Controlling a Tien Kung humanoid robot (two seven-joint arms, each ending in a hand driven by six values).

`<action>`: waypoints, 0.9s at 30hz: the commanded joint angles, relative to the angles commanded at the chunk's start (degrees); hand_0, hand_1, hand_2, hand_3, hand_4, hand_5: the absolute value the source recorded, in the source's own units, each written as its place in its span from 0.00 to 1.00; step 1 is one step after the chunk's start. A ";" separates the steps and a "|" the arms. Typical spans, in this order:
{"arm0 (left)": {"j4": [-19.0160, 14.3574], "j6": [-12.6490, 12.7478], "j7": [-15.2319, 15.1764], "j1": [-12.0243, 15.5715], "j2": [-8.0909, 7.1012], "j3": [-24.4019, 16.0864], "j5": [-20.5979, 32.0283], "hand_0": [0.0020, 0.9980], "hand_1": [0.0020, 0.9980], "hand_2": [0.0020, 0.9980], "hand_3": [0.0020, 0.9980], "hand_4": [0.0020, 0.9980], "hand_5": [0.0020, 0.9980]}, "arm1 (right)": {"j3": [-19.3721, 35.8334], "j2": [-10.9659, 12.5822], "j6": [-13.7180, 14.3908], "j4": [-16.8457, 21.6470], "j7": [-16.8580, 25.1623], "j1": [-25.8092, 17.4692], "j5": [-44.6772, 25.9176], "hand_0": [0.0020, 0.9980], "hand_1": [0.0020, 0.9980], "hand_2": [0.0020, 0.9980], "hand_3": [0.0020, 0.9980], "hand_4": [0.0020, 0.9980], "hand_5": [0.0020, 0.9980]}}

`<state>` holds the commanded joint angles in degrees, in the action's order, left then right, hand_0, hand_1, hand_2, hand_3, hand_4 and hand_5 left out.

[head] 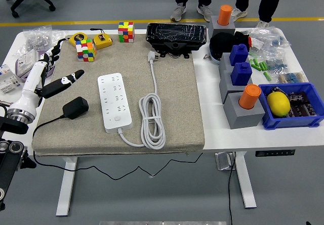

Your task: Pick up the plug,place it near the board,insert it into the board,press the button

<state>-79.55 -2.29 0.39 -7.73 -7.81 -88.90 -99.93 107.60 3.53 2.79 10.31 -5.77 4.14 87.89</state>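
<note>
Left hand (pixel 50 71) hovers over the mat's (pixel 177 114) left edge, fingers spread and holding nothing (thumb pointing right). Just below its thumb, the black plug (pixel 75 107) lies on the mat, apart from the hand, left of the white power board (pixel 115 102) and its coiled cord (pixel 152 119).

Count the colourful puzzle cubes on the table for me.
2. One cube sits on the mat's far left corner, beside the yellow tape measure. The other cube stands on the mat's far edge, left of the black tray. More may hide among the clutter.
</note>
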 joint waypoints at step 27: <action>10.94 -6.43 4.27 -3.89 -2.51 4.12 -11.39 1.00 1.00 1.00 1.00 1.00 0.36 | 0.68 -0.50 -0.02 0.00 0.00 0.17 0.10 0.81 0.72 0.72 0.76 1.00 1.00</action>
<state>-68.61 -8.73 4.66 -11.62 -10.32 -84.78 -111.32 108.28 3.03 2.77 10.31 -5.77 4.31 87.99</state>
